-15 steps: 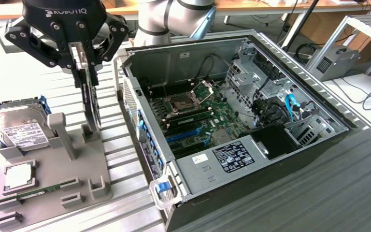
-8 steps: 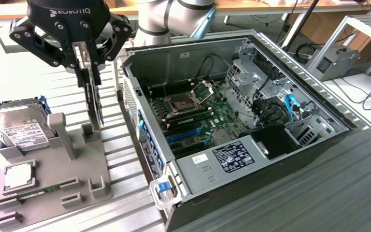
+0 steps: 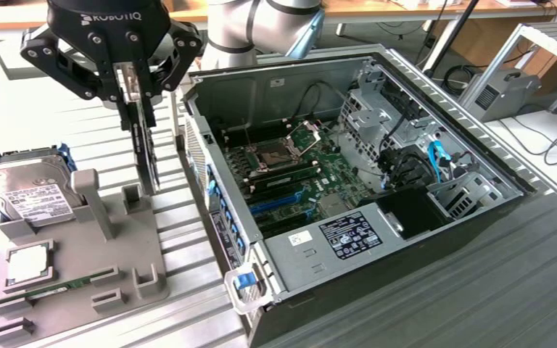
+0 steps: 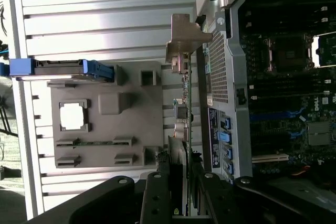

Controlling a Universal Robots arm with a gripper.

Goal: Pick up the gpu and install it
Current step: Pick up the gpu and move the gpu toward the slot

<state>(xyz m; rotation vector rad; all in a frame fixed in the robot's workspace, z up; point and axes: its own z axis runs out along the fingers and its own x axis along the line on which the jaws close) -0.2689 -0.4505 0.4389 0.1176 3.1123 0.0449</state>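
Closest to the wrist camera, gripped narrow: gripper [image 4: 185, 169] clamped on the top edge of the gpu [image 4: 185, 114], fingers [image 4: 157, 192] pressed against its faces. Held the card edge-on and upright, silver bracket [image 4: 185, 38] at the far end, between the grey holder [image 3: 114, 254] and the open computer case [image 3: 259, 90]. Hung with the lower end just beside a holder post; could not tell whether fully clear of it. Noted the hard drive [image 3: 27, 196] and RAM stick [image 3: 61, 288] lying in the holder. Judged as the pick-up step, with the install not yet begun. Called next for keeping the card vertical and lining its edge with a slot on the motherboard [image 3: 303, 177].
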